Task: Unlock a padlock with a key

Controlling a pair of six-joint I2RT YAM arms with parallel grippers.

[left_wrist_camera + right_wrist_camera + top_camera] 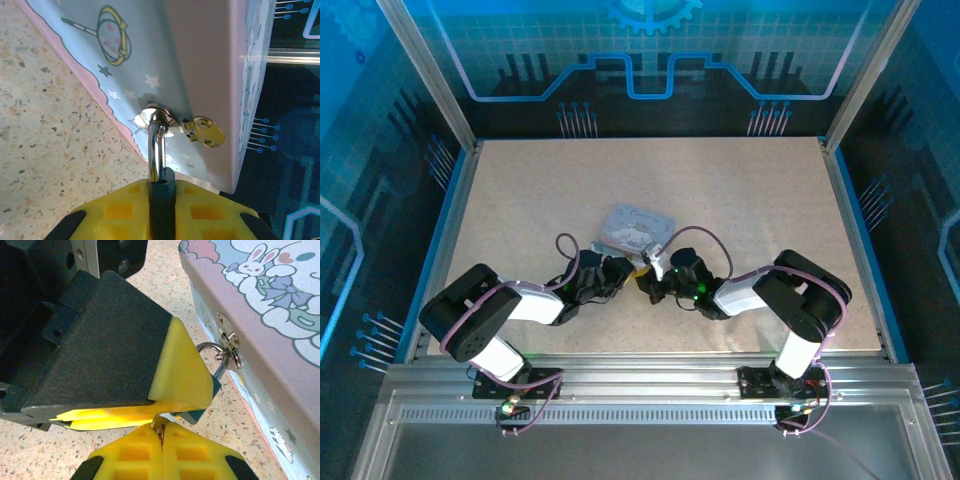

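1. Grip on the lock: the left claw (162, 197) has its yellow waffle pads pressed on either side of the small teal-bodied, chrome-shackled padlock (157, 150) and holds it.
2. Padlock's place: its shackle is threaded through the metal hasp loop (154, 114) on the front wall of the pastel, cartoon-printed tin box (200, 55). Its long axis therefore runs from the hasp straight back into the left claw.
3. Key side: the right claw (161, 437) is closed on the thin silvery metal key (159, 424), which sticks out along the claw's own axis.
4. Deciding relation: the padlock's body sits directly ahead of the key tip, touching or nearly so. Whether the blade is seated in the keyhole is hidden behind the left claw.
5. Judgement: the right arm is the one in line with the lock, so it would do the turning while the left one steadies the padlock.
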